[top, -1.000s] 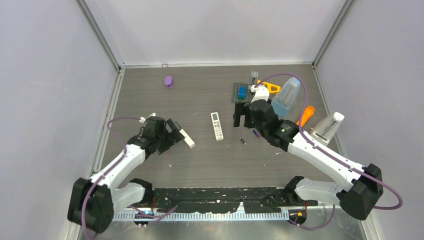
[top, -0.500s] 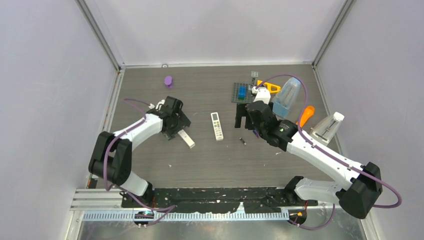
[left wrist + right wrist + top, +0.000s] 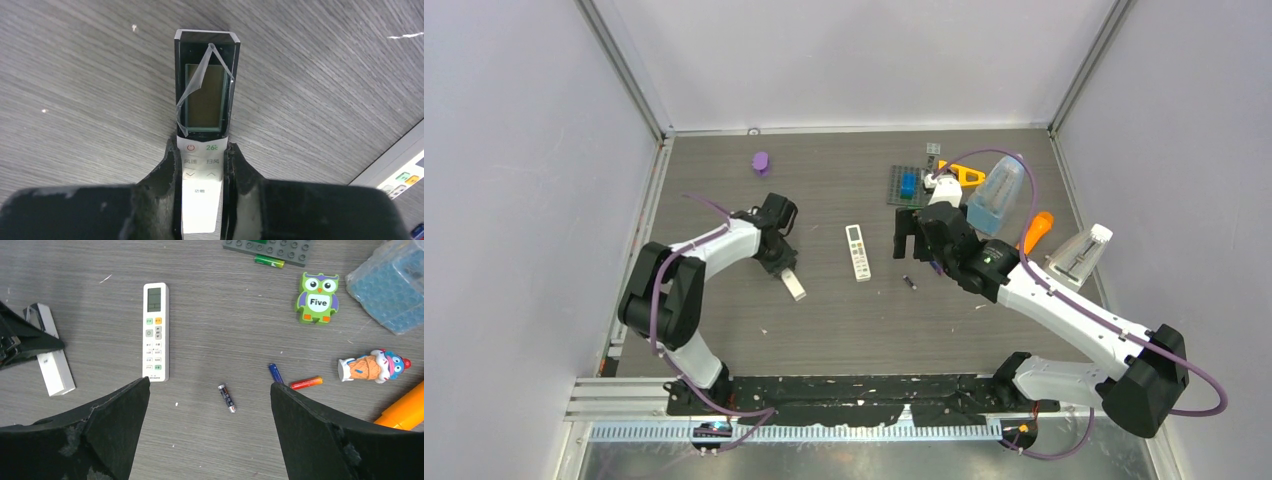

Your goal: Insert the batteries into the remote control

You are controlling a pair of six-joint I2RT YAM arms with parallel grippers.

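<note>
My left gripper (image 3: 202,170) is shut on the button end of a small white remote control (image 3: 205,95); both fingers press its long sides. Its dark screen end, with a peeling film, sticks out over the table. From above, this gripper (image 3: 784,268) and the small remote control (image 3: 793,285) are left of centre. A longer white remote (image 3: 156,332) lies at mid-table. My right gripper (image 3: 210,383) hovers open above a blackish battery (image 3: 226,398). A blue battery (image 3: 275,373) and a red-orange battery (image 3: 306,383) lie just right of it.
An owl tile marked "Five" (image 3: 317,298), an ice-cream figure (image 3: 372,366), an orange carrot toy (image 3: 405,410), a bubble-wrapped blue item (image 3: 390,285) and a grey stud plate (image 3: 270,247) crowd the right side. A purple piece (image 3: 761,162) lies at the back left.
The left arm swung forward over the small remote control and its jaws closed on it, turning it a little. The right arm stayed almost still with its jaws wide.
</note>
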